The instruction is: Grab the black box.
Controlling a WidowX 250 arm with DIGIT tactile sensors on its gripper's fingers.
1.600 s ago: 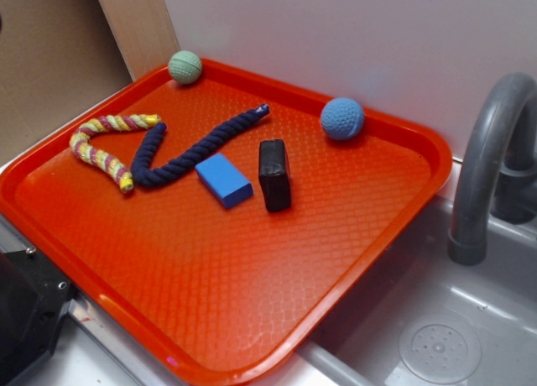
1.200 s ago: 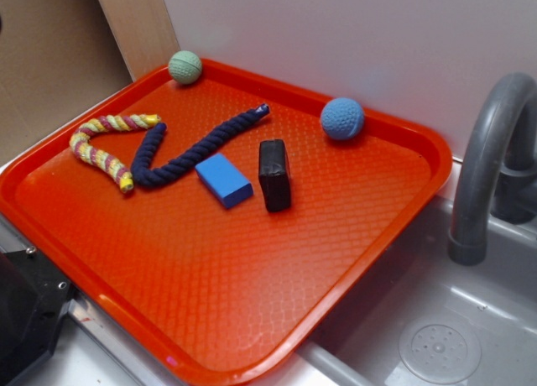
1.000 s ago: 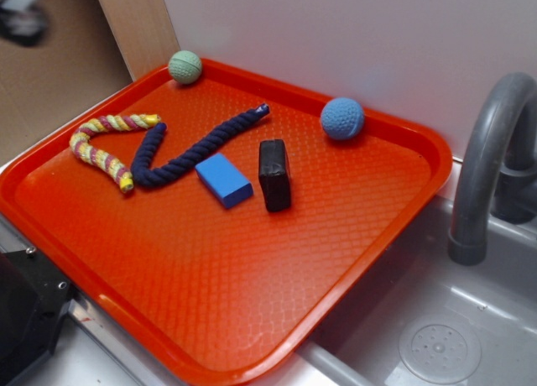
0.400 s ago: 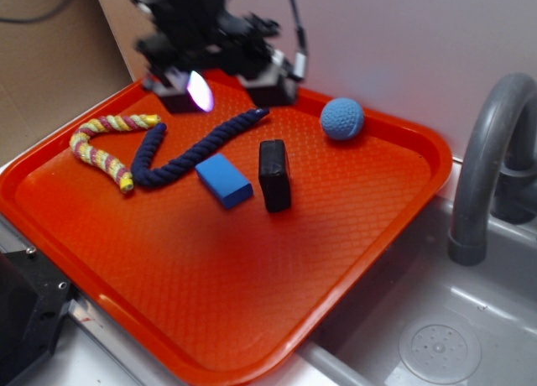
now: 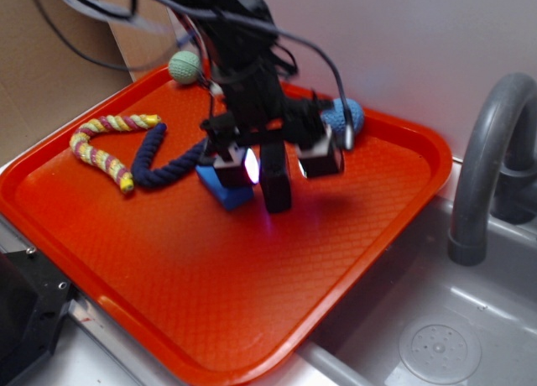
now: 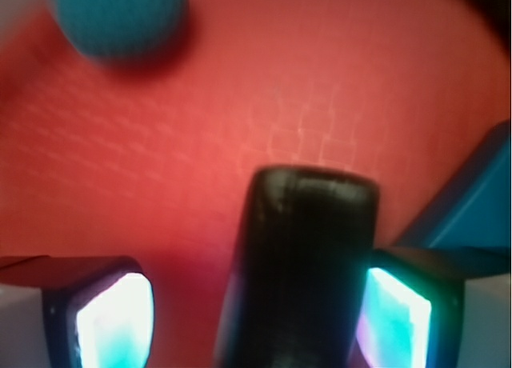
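The black box (image 5: 276,187) is seen near the middle of the red tray (image 5: 252,319), long axis running top to bottom of the exterior frame, slightly tilted. The tool (image 5: 278,163) is spread open, one lit finger (image 6: 108,320) on each side of the box, not clamped. The blue block (image 5: 220,190) lies just left; the blue ball (image 6: 120,16) at upper left of the wrist view.

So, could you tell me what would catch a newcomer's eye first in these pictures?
Probably the gripper with its glowing finger pads, jaws open and straddling the black box near the middle of the orange tray. Next, the blue block right beside the box, and the blue ball at the tray's far edge.
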